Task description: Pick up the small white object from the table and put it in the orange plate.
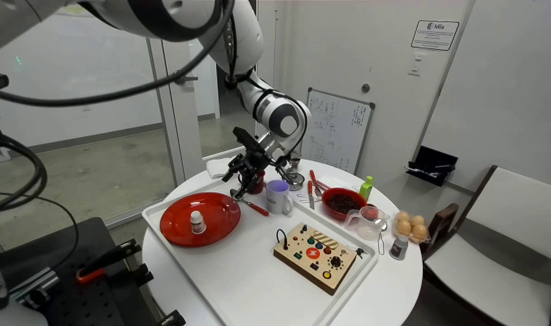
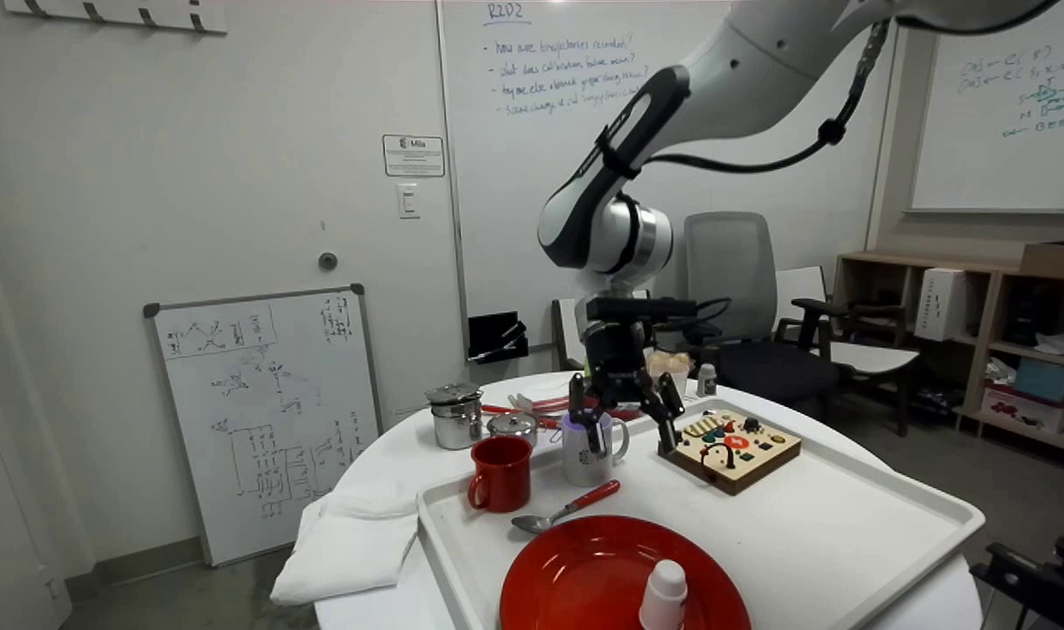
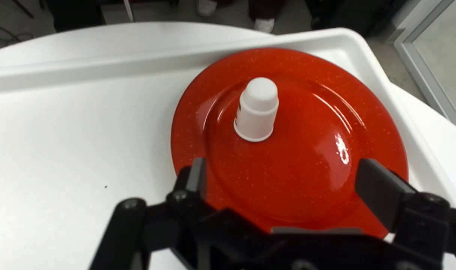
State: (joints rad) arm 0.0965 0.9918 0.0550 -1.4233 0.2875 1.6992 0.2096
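Observation:
The small white object (image 3: 256, 116) is a little white bottle with a narrower cap. It stands upright on the large round red-orange plate (image 3: 306, 183), and this shows in both exterior views, where the bottle (image 1: 197, 222) (image 2: 664, 595) is on the plate (image 1: 178, 226) (image 2: 567, 582). My gripper (image 3: 282, 168) is open, with nothing between its fingers. In the exterior views the gripper (image 1: 233, 186) (image 2: 633, 437) is raised above the tray, apart from the plate and the bottle. In the wrist view the bottle lies beyond the fingertips.
A white tray (image 1: 239, 280) carries the plate, a red-handled spoon (image 1: 257, 208), a red cup (image 2: 501, 472), a pale mug (image 1: 277, 199) and a tan board with coloured buttons (image 1: 316, 253). A red bowl (image 1: 343, 203), a clear jug (image 1: 368, 224) and eggs (image 1: 411, 226) stand behind.

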